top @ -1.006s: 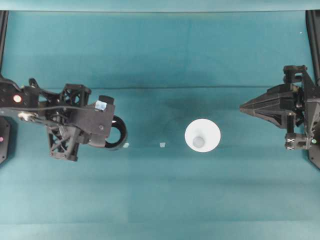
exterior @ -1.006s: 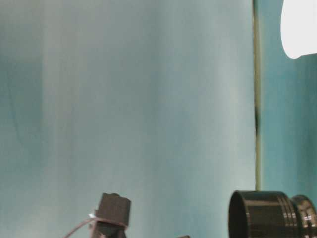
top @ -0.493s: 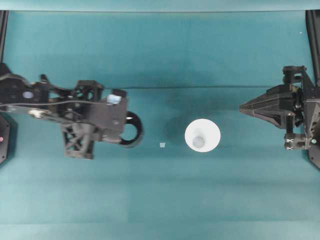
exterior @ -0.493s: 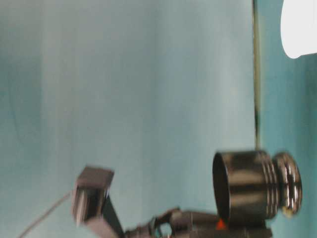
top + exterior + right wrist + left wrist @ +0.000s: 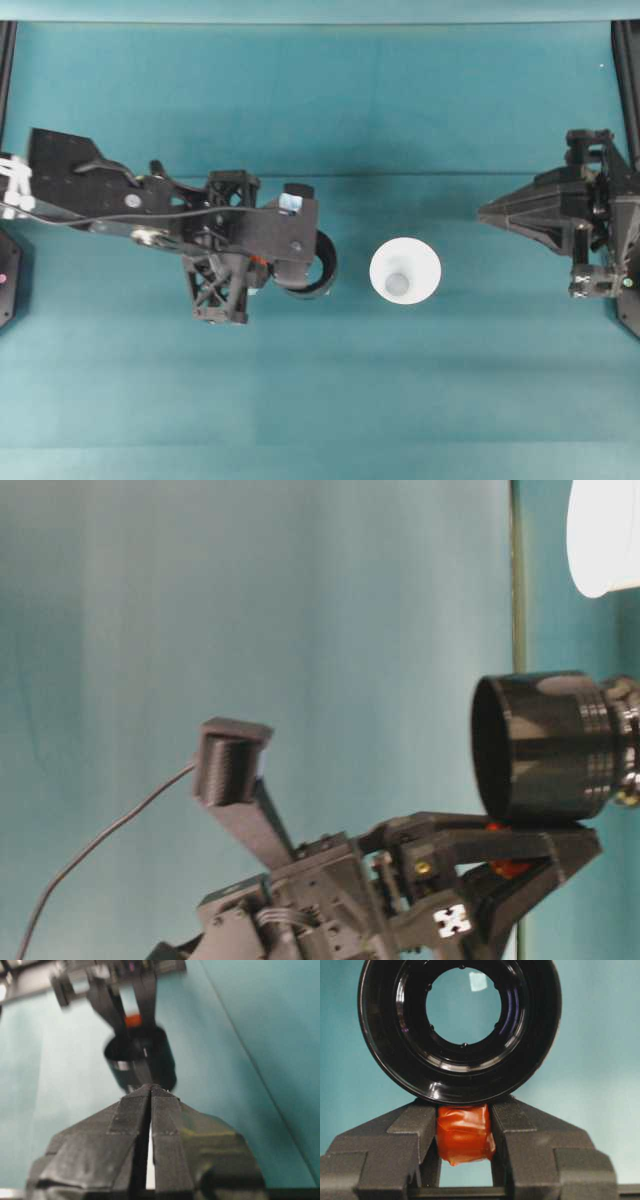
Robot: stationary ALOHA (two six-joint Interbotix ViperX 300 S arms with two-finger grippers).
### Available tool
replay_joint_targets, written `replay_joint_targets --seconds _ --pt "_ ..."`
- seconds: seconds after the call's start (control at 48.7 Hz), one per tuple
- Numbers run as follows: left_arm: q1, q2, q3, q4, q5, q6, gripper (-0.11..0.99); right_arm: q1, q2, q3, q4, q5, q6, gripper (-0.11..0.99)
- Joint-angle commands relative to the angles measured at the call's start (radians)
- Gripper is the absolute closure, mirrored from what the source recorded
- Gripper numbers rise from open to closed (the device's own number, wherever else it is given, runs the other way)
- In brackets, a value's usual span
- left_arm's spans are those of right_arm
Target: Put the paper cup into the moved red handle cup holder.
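Left gripper (image 5: pixel 465 1135) has its jaws clamped on the orange-red tab of the red handle cup holder (image 5: pixel 318 268), probably just off the counter (image 5: pixel 320 400). The paper cup (image 5: pixel 405 272) sits just beside it. Right gripper (image 5: pixel 150 1089) jaws are pressed together, well apart.

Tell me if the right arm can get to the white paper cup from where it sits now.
Probably yes. The right end effector is shut and empty, pointing toward the paper cup, with bare table between them. The left end effector holds the black holder on the cup's far side.
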Motion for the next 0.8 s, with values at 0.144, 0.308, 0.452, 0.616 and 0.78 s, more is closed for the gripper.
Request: replay_joint_targets --seconds 0.144,0.308,0.452,0.616,0.78 --pt "-0.015 0.005 -0.015 0.0 -0.032 0.003 0.6 -0.002 0.006 -0.005 0.0 0.012 0.005 0.97" --pt "-0.017 0.032 -0.008 0.0 -0.061 -0.003 0.6 -0.003 0.006 -0.005 0.002 0.032 0.005 0.97" --pt "-0.02 0.064 0.002 0.0 -0.086 -0.005 0.6 -0.003 0.006 0.003 0.0 0.032 0.005 0.97" --pt "-0.021 0.083 0.029 0.002 -0.127 -0.006 0.6 -0.003 0.006 0.006 0.002 0.032 0.006 0.97" --pt "-0.021 0.078 0.052 0.002 -0.17 -0.008 0.6 -0.003 0.006 0.006 0.002 0.032 0.006 0.97"
